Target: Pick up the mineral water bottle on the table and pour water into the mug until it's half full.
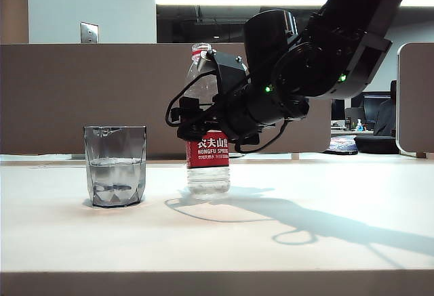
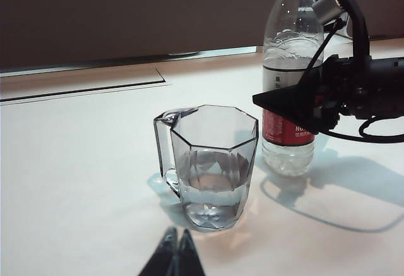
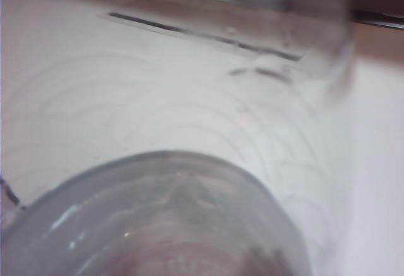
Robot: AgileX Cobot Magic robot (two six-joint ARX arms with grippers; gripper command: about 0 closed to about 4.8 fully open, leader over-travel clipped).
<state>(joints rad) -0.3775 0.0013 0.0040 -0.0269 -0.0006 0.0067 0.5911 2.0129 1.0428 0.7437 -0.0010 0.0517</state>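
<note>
Bottle (image 1: 207, 154) upright between right pincer (image 1: 198, 116) fingers, left pincer (image 2: 175, 251) shut.

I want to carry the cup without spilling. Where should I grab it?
Grab the mug by its handle, coming from the side away from the bottle. It stands upright, about half full, and its sides are slanted and glassy. The right gripper is at the bottle; the left gripper is shut.

The mineral water bottle (image 1: 207, 148) stands upright and uncapped on the white table (image 1: 217, 235), its red-and-white label facing front and water low inside; the right gripper (image 1: 196, 121) sits at its label. Beside it, apart, stands the smoky faceted mug (image 1: 114, 166), about half full of clear water (image 2: 211, 168); a small handle shows in the left wrist view.
</note>
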